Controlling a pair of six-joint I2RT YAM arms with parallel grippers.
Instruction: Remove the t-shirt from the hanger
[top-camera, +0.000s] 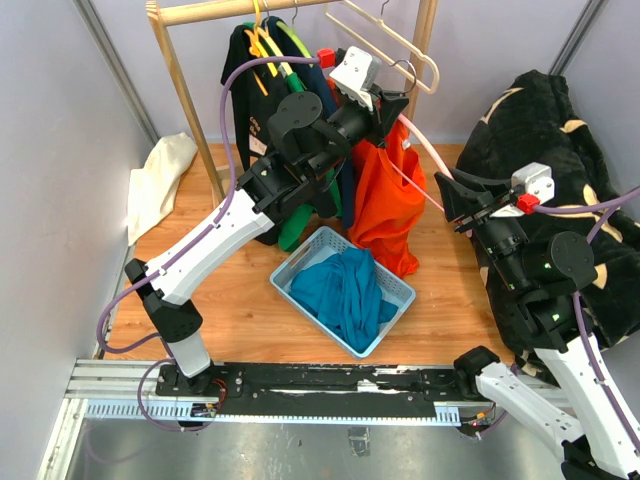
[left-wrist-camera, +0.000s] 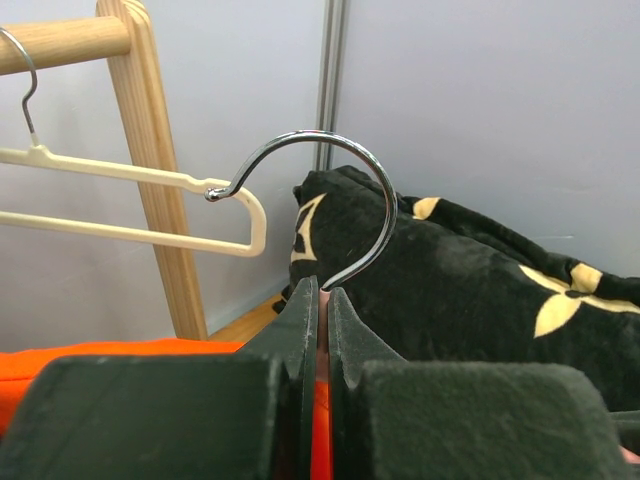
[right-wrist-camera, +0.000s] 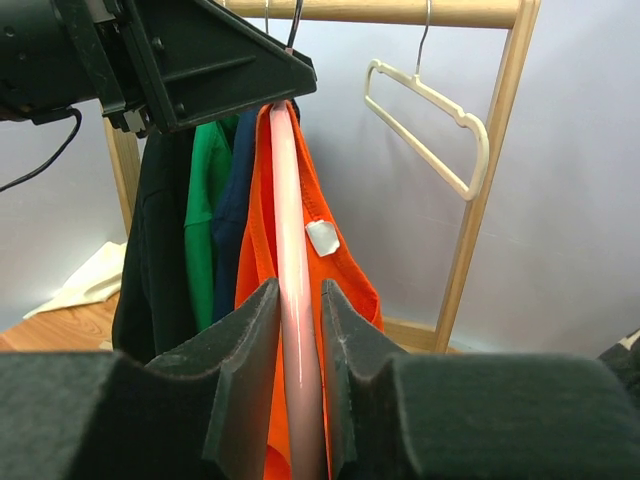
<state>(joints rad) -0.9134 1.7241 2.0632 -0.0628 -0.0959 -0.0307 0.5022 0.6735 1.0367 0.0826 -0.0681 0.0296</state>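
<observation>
Left fingers (left-wrist-camera: 300, 330) clamp hook (left-wrist-camera: 375, 185) | right fingers (right-wrist-camera: 245, 350) clamp pink hanger (right-wrist-camera: 290, 230) | wooden tabletop (top-camera: 240, 310) | grey walls (top-camera: 60, 100)

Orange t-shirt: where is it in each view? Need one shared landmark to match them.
Top external: orange t-shirt hangs at centre, right of the darker clothes.
Left wrist: only an orange strip at the bottom left edge.
Right wrist: centre, behind the pink hanger.
Shared landmark: the rack's wooden post.
</observation>
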